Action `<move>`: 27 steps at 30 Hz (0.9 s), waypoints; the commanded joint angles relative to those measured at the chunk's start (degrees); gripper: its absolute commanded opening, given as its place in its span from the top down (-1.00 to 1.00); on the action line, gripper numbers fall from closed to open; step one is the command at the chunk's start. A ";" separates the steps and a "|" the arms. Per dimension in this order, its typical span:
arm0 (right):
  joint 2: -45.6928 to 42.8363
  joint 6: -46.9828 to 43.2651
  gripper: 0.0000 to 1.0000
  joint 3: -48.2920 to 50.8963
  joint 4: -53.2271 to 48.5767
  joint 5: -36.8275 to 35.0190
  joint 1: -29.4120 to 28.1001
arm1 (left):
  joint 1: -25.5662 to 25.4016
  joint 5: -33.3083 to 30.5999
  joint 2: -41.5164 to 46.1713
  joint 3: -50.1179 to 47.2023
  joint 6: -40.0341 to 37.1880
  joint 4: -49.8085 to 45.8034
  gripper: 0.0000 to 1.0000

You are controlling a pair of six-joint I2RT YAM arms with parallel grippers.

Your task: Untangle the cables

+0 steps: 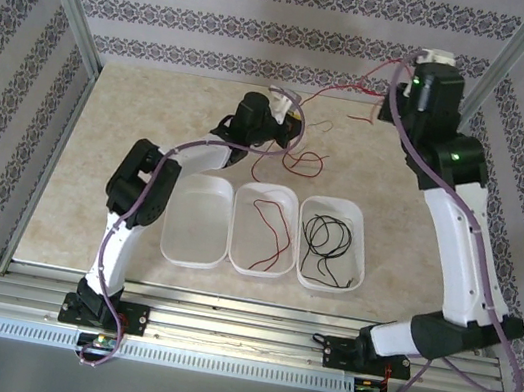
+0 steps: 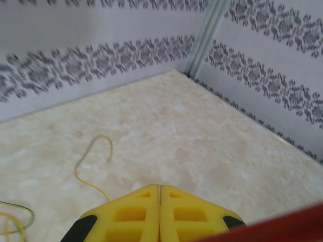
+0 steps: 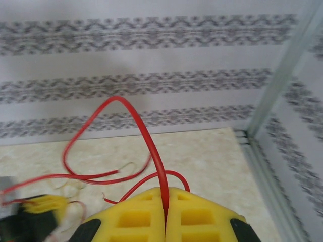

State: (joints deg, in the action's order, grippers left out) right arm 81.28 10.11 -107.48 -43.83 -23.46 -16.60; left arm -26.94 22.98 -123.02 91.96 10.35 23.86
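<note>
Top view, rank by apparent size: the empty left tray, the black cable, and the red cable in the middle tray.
1. empty left tray: clearly largest.
2-3. black cable in the right tray and red cable in the middle tray: similar spread, too close to rank.

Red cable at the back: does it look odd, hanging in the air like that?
Odd but not damaged: the red cable arcs above the table because the shut right end effector pinches it up high.

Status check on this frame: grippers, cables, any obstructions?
Right gripper shut on red cable, up high. Left gripper shut low; grip on a strand unclear. Pale yellow cable loose on table. Nothing blocking.
</note>
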 commanded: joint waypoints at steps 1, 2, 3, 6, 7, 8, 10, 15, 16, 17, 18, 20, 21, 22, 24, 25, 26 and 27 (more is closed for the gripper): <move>-4.15 -0.11 1.00 3.36 1.51 -4.91 2.80 | 2.09 -3.42 5.62 -1.90 0.69 0.31 1.00; -5.01 0.00 1.00 4.20 1.39 -5.54 3.63 | 2.41 -3.79 6.44 -2.35 1.09 0.17 1.00; -5.94 0.13 1.00 5.13 1.34 -5.94 4.60 | 2.65 -4.82 7.38 -2.59 1.36 -0.47 1.00; -7.84 0.48 1.00 7.56 0.60 -6.31 6.65 | 3.53 -7.75 9.89 -2.97 1.45 -3.19 1.00; -8.43 0.53 1.00 8.43 0.40 -6.27 7.06 | 3.86 -8.86 10.80 -3.17 1.43 -3.90 1.00; -8.86 0.79 1.00 9.00 0.27 -6.22 7.36 | 4.19 -9.64 11.50 -3.49 1.51 -4.52 1.00; -9.73 1.26 1.00 10.49 -0.03 -4.71 7.55 | 4.98 -11.07 13.43 -3.96 2.14 -6.12 1.00; -11.68 4.64 1.00 13.46 -1.79 5.03 6.96 | 5.67 -15.06 17.97 -3.41 1.87 -13.69 1.00; -12.19 5.73 1.00 14.42 -2.07 6.43 6.04 | 5.75 -15.92 18.91 -3.29 1.63 -15.53 1.00; -12.72 6.38 1.00 15.43 -2.22 7.36 4.81 | 5.76 -16.66 19.69 -3.46 1.61 -16.58 1.00; -13.17 7.01 1.00 16.36 -2.49 7.73 2.85 | 5.75 -17.42 20.65 -3.74 1.69 -17.51 1.00; -13.68 8.38 1.00 17.59 -3.41 6.59 -2.23 | 5.89 -18.24 22.17 -4.63 2.15 -18.42 1.00; -13.75 9.27 1.00 18.17 -3.92 6.16 -5.16 | 6.04 -18.46 22.91 -5.12 2.66 -18.66 1.00; -13.62 10.48 1.00 18.80 -4.25 6.47 -7.82 | 6.11 -18.54 23.62 -5.60 3.12 -18.75 1.00; -13.01 13.18 1.00 19.87 -4.88 7.73 -12.78 | 6.36 -18.83 24.77 -6.50 4.00 -18.76 1.00; -12.64 14.51 1.00 20.72 -4.94 8.88 -15.17 | 6.41 -19.05 25.38 -6.97 4.15 -18.76 1.00; -12.41 15.80 1.00 21.52 -4.69 9.86 -17.07 | 6.41 -19.30 25.83 -7.25 4.14 -18.76 1.00; -11.82 17.18 1.00 22.32 -4.71 10.50 -19.21 | 6.39 -19.56 26.28 -7.58 4.15 -18.85 1.00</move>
State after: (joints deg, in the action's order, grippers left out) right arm 68.84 21.71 -86.89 -47.16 -15.81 -32.29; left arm -21.23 5.26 -98.59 85.60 12.93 7.09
